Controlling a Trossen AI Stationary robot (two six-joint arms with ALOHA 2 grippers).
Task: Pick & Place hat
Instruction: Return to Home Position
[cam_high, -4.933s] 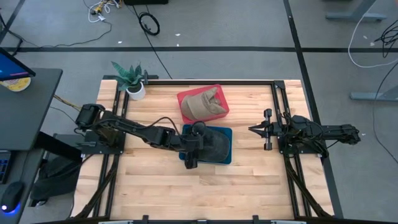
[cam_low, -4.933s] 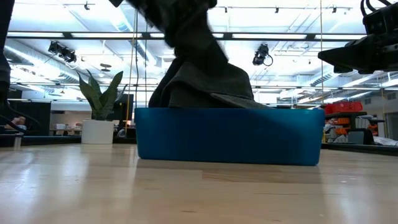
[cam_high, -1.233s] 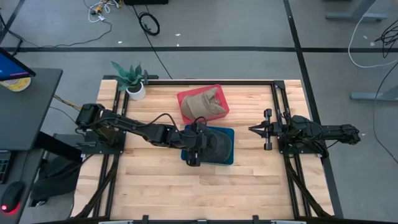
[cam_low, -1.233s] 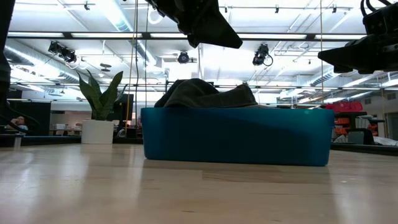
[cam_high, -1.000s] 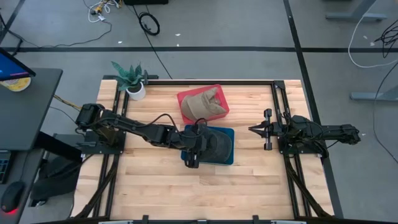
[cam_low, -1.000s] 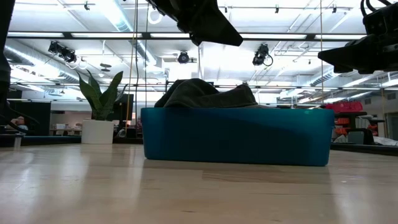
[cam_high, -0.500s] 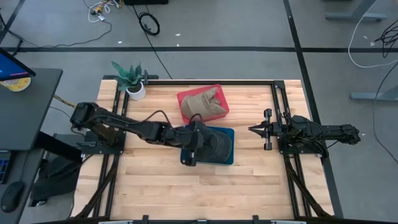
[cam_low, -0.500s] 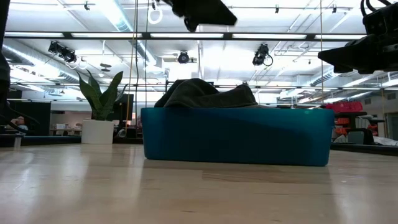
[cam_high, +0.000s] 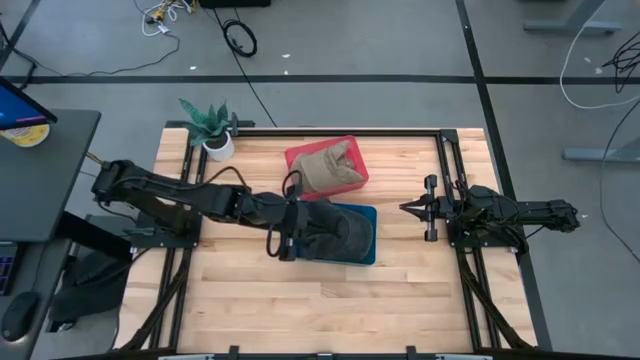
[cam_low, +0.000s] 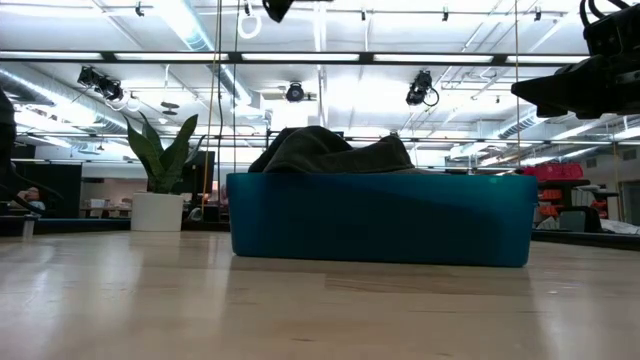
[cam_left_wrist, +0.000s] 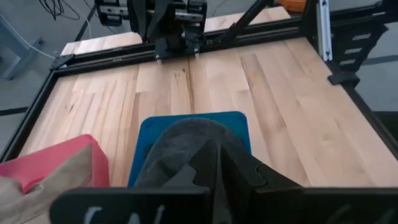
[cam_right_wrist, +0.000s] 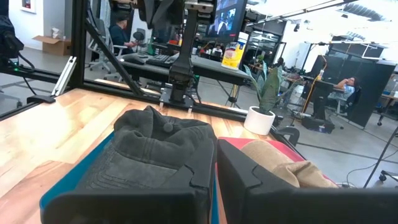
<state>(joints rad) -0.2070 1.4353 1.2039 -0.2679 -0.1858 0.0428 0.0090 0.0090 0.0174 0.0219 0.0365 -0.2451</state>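
Observation:
A dark grey hat (cam_high: 338, 231) lies in a blue bin (cam_high: 368, 212) at the table's middle. Its crown (cam_low: 330, 150) rises above the bin's rim (cam_low: 380, 178). My left gripper (cam_high: 298, 233) is shut on nothing, high above the bin's left edge. Its fingers (cam_left_wrist: 233, 168) point toward the table's right over the hat (cam_left_wrist: 186, 140). In the low view only its tip (cam_low: 276, 8) shows at the top. My right gripper (cam_high: 404, 208) waits shut at the table's right, facing the hat (cam_right_wrist: 155, 140) and the bin.
A red bin (cam_high: 298, 156) holding a tan hat (cam_high: 325, 168) stands just behind the blue bin. A potted plant (cam_high: 212, 135) is at the far left corner. Black frame rails (cam_high: 445, 160) line the table's sides. Bare wood (cam_high: 330, 300) lies toward the near edge.
My left gripper, now shut, has drawn back toward the table's left edge and risen, nearly leaving the top of the low view. The dark hat has stayed in the blue bin but sunk lower and shifted slightly right with it.

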